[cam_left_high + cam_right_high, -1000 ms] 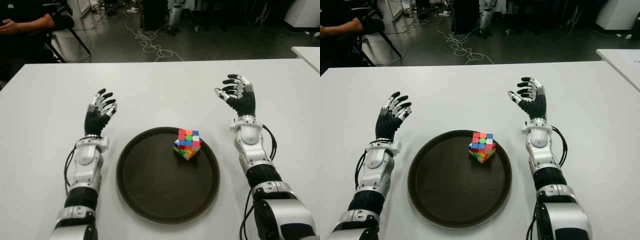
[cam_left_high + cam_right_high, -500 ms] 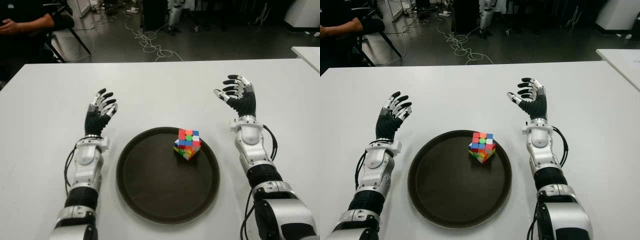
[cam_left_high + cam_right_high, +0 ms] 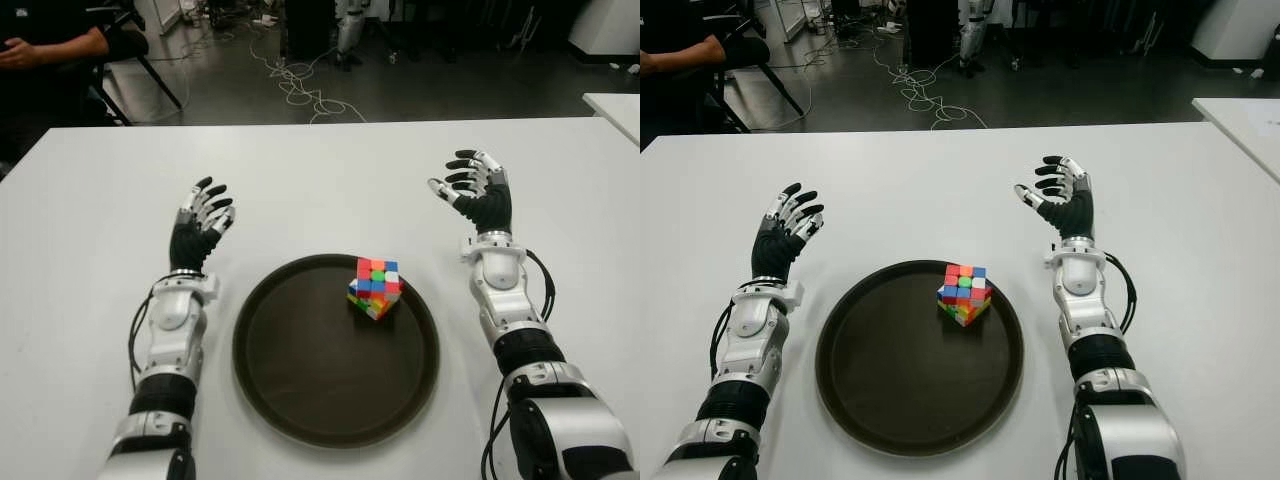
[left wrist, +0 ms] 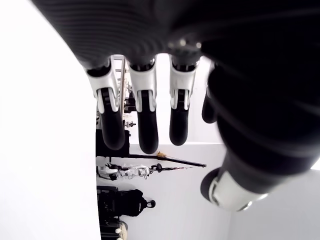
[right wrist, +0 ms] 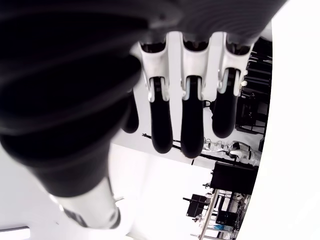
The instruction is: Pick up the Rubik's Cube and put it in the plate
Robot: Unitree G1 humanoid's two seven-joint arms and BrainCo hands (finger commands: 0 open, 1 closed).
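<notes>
Resting unmoved, Rubik's Cube (image 3: pixel 375 288) in plate (image 3: pixel 290 390)

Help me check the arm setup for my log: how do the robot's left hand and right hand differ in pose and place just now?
The left hand shows left of the plate, the right hand right of it and farther up the table. The right hand's thumb juts toward the middle, while the left hand's fingers bunch closer together. The cube lies in the plate nearer the right hand than the left hand. Both hands are open and empty.
</notes>
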